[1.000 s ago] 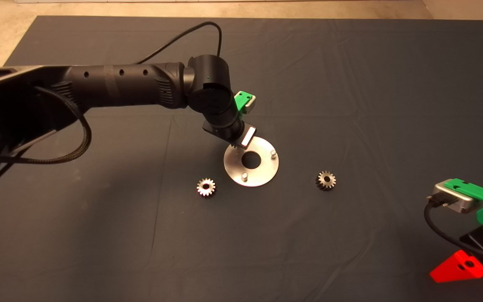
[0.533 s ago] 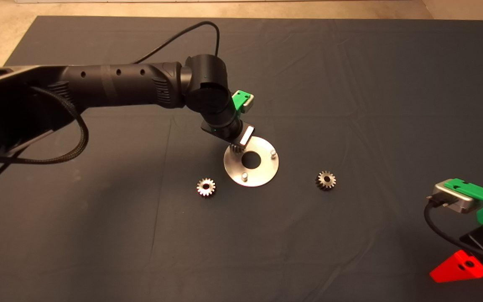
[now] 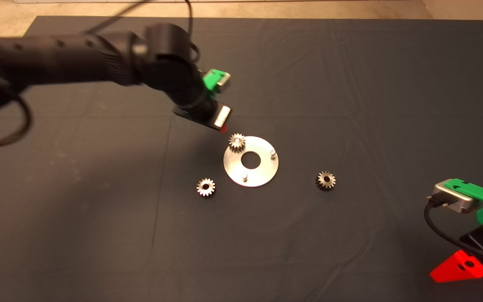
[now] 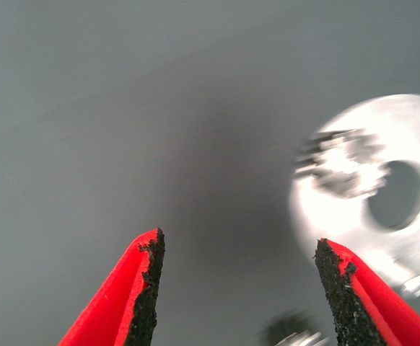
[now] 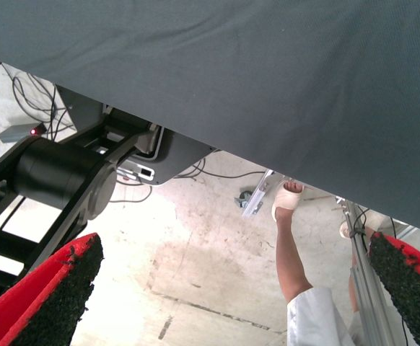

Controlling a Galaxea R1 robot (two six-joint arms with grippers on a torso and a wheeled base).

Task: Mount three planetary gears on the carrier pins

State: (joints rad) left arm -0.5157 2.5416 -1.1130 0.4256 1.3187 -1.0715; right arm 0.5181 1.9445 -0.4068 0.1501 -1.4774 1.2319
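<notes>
Left gripper gaping empty above the mat, loose gear left of the round plate, one gear seated on a carrier pin, two carrier pins bare, another loose gear to the right, right gripper parked wide apart at the lower right edge, only its wrist view showing a person's leg on the floor.

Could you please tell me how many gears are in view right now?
3: one gear sits on a pin of the round plate; another lies left of the plate, another right. None seems hidden.

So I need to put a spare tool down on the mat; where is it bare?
Bare mat stretches behind the plate on the right, and in front of the two loose gears. It is crowded round the plate, where the left claw hangs open; the right claw waits front right.
</notes>
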